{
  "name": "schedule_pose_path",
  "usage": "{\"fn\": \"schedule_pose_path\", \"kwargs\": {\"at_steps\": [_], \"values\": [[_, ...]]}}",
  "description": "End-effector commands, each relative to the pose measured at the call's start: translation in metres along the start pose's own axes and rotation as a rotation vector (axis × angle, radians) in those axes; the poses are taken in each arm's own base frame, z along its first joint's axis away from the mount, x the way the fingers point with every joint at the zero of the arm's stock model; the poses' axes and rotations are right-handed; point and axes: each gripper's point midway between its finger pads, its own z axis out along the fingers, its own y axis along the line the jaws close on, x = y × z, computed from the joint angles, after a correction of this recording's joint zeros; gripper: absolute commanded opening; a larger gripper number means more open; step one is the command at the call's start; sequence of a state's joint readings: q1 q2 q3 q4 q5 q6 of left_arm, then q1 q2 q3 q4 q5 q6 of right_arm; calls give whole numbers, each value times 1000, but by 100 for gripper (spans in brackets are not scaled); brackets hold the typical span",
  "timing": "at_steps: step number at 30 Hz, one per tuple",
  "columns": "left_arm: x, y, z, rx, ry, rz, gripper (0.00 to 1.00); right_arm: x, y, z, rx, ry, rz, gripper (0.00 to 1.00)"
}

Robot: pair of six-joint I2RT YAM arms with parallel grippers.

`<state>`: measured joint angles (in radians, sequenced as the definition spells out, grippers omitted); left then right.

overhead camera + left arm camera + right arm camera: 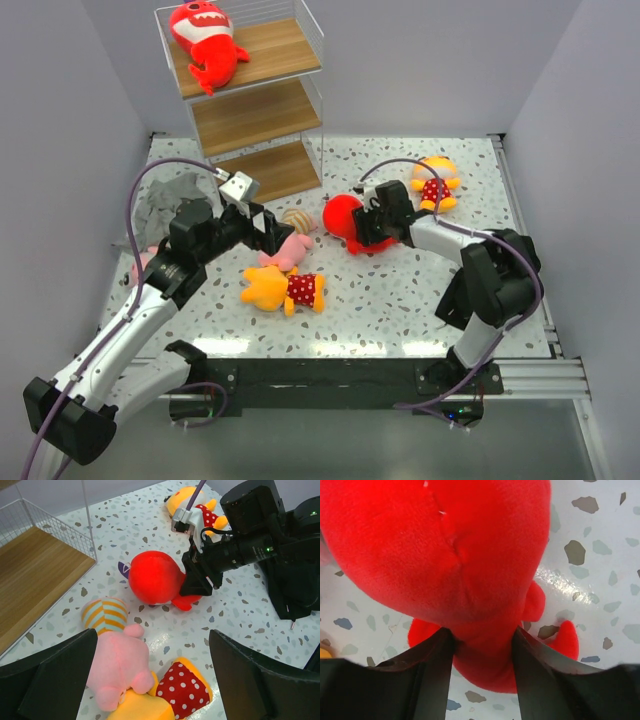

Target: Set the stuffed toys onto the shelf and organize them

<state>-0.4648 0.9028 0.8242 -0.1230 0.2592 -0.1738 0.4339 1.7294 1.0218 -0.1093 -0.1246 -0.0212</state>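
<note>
On the surface (400,300), the red shark (342,212) lies lengthwise ahead of the right end effector (368,226), which grips its narrow tail. The shelf (258,116) stands farther ahead. The left end effector (268,233) hangs released above the pink striped toy (290,248).

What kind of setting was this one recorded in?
Probably a robot test cell: plain grey walls box in a speckled tabletop, the left arm and right arm are mounted on a metal rail, and the shelf holding a red shark looks staged.
</note>
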Motion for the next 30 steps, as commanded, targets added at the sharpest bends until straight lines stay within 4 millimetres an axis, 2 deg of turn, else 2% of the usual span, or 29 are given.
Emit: {"fn": "schedule_pose_path", "kwargs": {"at_steps": [1,2,3,4,6,10,11,12,13,15,16,18,19,21,22,24,25,28,30], "values": [[-11,-3,1,18,-43,5,98,-29,5,-10,-8,-86,31,31],[-10,-2,1,16,-39,3,97,-31,7,-14,-14,-92,42,22],[-10,-3,2,18,-39,2,97,-28,9,-18,-20,-93,60,17],[-11,-2,2,16,-40,2,97,-38,15,-30,-46,-129,88,14],[-11,-3,2,21,-38,-3,96,-40,24,-41,-82,-149,125,7],[-14,-8,1,45,-48,-9,95,-59,59,-82,-245,-233,291,7],[-16,-10,1,54,-54,-9,95,-69,68,-99,-289,-280,305,8],[-17,-11,0,58,-58,-12,95,-68,73,-105,-316,-289,331,8],[-20,-14,-1,69,-69,-12,95,-79,79,-115,-356,-330,382,9],[-24,-17,-2,85,-82,-31,95,-84,91,-138,-429,-380,430,9],[-28,-21,-4,99,-100,-38,95,-97,97,-151,-481,-430,486,9],[-32,-30,-6,139,-111,-91,95,-99,108,-171,-569,-481,542,10],[-39,-40,-7,193,-146,-95,94,-116,114,-189,-646,-553,598,10],[-44,-53,-11,261,-166,-168,94,-117,118,-203,-712,-594,653,10],[-48,-63,-14,323,-200,-172,94,-129,122,-223,-778,-650,687,10],[-54,-74,-19,386,-224,-238,93,-132,124,-235,-833,-682,722,10],[-60,-81,-22,432,-255,-236,93,-139,128,-252,-895,-718,744,10],[-69,-90,-22,498,-290,-264,92,-146,131,-273,-982,-757,780,10],[-72,-90,-19,508,-295,-282,91,-147,131,-277,-1011,-765,801,10]]}}
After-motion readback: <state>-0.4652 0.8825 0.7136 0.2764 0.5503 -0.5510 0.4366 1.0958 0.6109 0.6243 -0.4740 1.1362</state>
